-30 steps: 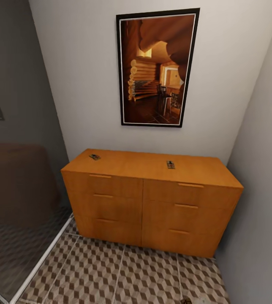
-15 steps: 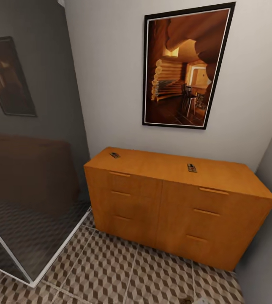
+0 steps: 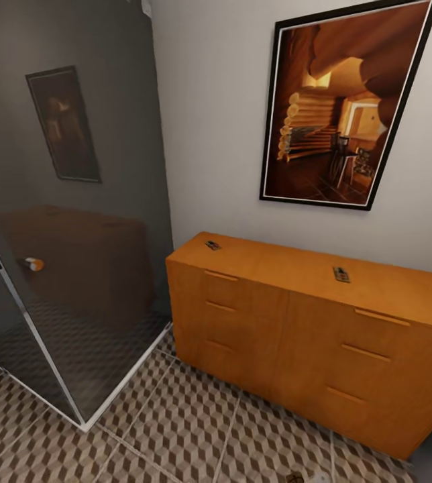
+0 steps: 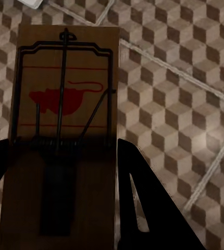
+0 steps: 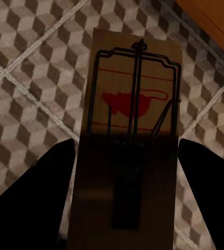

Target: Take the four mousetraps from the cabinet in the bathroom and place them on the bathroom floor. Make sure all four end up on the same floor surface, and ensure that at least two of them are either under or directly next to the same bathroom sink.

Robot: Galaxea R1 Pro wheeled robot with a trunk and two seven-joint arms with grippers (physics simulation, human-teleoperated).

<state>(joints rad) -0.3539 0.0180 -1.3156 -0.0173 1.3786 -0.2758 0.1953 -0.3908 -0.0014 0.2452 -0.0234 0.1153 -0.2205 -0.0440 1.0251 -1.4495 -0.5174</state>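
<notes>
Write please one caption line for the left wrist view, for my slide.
Left gripper holds a mousetrap above the cube-patterned bathroom floor.

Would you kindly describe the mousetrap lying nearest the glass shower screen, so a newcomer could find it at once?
Start at the orange-brown cabinet under the framed picture. Two small dark mousetraps lie on its flat top. The one you want sits at the end beside the glass screen, near the back corner, whereas the other mousetrap lies further along, past the cabinet's middle.

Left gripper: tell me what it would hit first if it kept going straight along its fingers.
Probably the patterned floor tiles. The left gripper holds a mousetrap that points down at them, so the trap's front edge would likely touch first. Depth is unclear.
</notes>
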